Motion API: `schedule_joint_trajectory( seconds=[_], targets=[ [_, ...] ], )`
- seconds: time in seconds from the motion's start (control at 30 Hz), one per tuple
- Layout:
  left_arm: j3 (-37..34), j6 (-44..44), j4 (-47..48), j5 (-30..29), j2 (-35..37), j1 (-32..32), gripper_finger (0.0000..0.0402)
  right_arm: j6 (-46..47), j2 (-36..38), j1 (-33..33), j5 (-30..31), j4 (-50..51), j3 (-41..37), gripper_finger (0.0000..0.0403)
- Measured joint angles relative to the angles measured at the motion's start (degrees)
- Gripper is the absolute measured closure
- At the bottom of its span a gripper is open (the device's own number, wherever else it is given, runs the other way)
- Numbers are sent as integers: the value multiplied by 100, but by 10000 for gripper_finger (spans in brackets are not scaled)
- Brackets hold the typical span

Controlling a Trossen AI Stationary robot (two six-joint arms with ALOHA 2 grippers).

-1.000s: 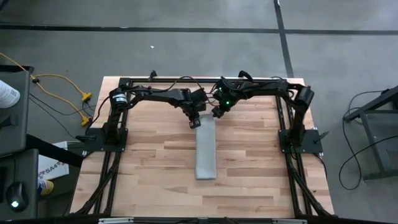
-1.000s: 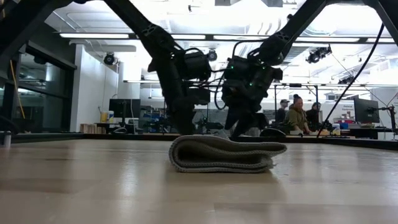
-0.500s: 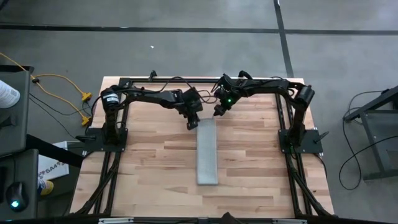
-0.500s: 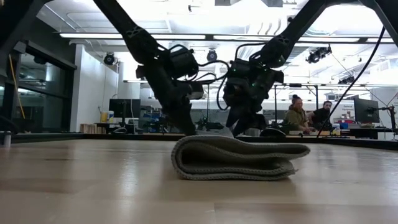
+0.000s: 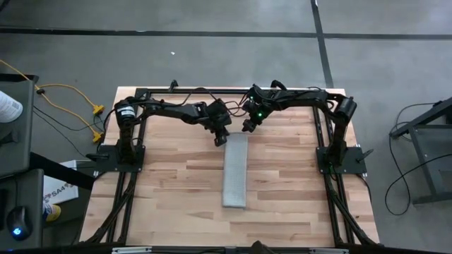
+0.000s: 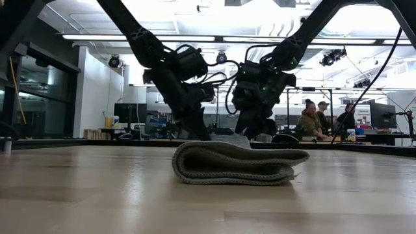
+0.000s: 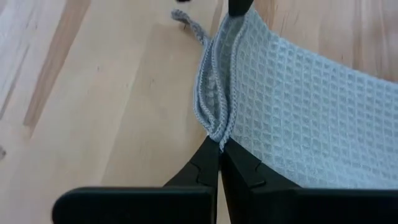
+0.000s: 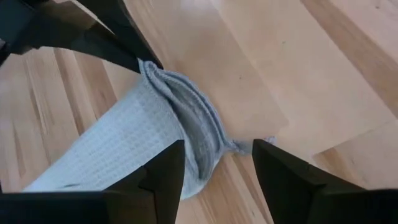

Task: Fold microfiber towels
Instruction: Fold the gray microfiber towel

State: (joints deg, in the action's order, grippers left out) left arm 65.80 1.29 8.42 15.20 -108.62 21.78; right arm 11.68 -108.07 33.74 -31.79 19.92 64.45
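Note:
The light grey towel (image 5: 234,171) lies folded in a long narrow strip that runs from the table's far middle toward its near edge. In the low view it shows as a flat stack of layers (image 6: 234,162). My left gripper (image 5: 222,138) is shut on the strip's far left corner (image 7: 221,146). My right gripper (image 5: 246,128) hangs open just above the strip's far right corner (image 8: 217,149), with a finger on either side of it, and touches nothing. My left gripper pinches the stacked edges (image 7: 217,124) at the strip's far left corner between its two fingers, several layers together. The fingers come from above, slanting in from the far side. The corner is bunched at the fingers, and the rest of the towel (image 7: 298,106) lies flat on the table.
The towel's small hanging loop (image 7: 186,22) is at the strip's far right corner. The dark arm frames (image 5: 116,152) stand at the table's left and right sides. Bare wood (image 5: 169,183) lies on both sides of the strip. People sit at desks (image 6: 312,120) far behind the table.
The folded towel has slid a little toward the table's near edge, then a little back and to the left. My left gripper has stayed shut on its far left corner while that arm's elbow swung outward to the left.

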Motion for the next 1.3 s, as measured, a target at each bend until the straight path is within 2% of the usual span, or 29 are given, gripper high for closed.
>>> schedule_joint_trajectory(
  seconds=[0.4,0.57,0.97,1.3],
  targets=[
    [9,-176,-186,55,0,0,401,-109,-318,2,-79,131,0,216],
    [15,-324,-69,-242,-64,-2,401,-155,-328,2,-86,225,1,216],
    [17,-968,-164,-354,-223,117,401,-254,-328,-41,158,122,11,224],
    [28,-1082,-231,-175,-394,116,401,-250,-330,95,62,96,300,167]
  ],
)
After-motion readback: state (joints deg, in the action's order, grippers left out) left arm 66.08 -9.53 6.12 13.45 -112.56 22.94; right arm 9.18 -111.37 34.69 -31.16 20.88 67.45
